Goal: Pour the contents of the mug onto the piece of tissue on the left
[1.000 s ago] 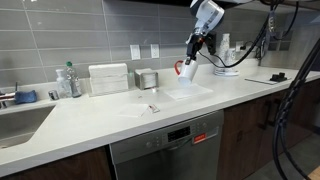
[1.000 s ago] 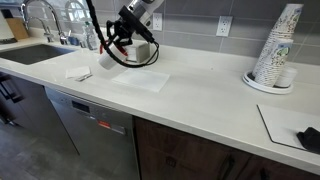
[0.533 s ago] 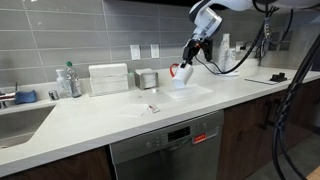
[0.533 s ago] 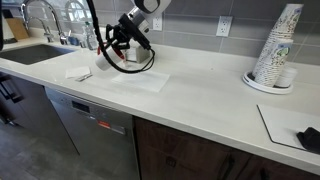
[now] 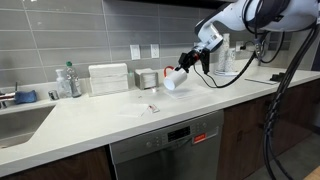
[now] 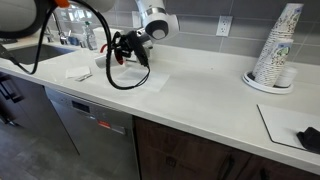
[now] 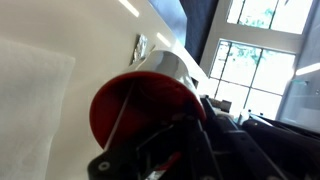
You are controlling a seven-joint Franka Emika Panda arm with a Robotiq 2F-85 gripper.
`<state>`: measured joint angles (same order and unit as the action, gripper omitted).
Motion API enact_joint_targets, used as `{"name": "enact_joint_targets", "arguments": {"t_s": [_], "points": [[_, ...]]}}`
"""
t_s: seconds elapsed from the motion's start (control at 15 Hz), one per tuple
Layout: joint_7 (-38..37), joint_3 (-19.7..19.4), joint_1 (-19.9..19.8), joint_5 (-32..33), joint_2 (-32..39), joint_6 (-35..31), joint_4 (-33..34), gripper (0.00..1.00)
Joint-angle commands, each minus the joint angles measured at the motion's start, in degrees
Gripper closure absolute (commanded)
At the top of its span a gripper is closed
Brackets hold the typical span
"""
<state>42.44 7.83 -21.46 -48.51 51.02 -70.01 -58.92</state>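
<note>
Looks like mid-pour: gripper (image 5: 181,68) is clamping the mug (image 5: 171,79), holding it tipped sideways above tissue (image 5: 192,93), & next it's prob needing more tilt w/ mouth aiming down.

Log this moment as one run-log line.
hand: shut on mug | mug: in the air, tipped sideways | piece of tissue: lying flat | contents: not visible

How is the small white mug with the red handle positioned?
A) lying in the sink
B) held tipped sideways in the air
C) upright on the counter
B: the gripper clasps the mug, tilted on its side above the white counter.
</note>
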Motion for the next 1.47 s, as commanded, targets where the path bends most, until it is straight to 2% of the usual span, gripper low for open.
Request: {"name": "enact_joint_targets", "arguments": {"t_s": [0.0, 0.6, 1.4], "points": [[-6.6, 0.7, -2.3, -8.2, 5.4, 3.0, 6.2, 0.98], [-17.2, 1.2, -2.8, -21.8, 10.7, 3.6, 10.6, 0.98], [-22.8, 1.6, -2.4, -29.4, 14.7, 5.4, 14.0, 0.98]]}}
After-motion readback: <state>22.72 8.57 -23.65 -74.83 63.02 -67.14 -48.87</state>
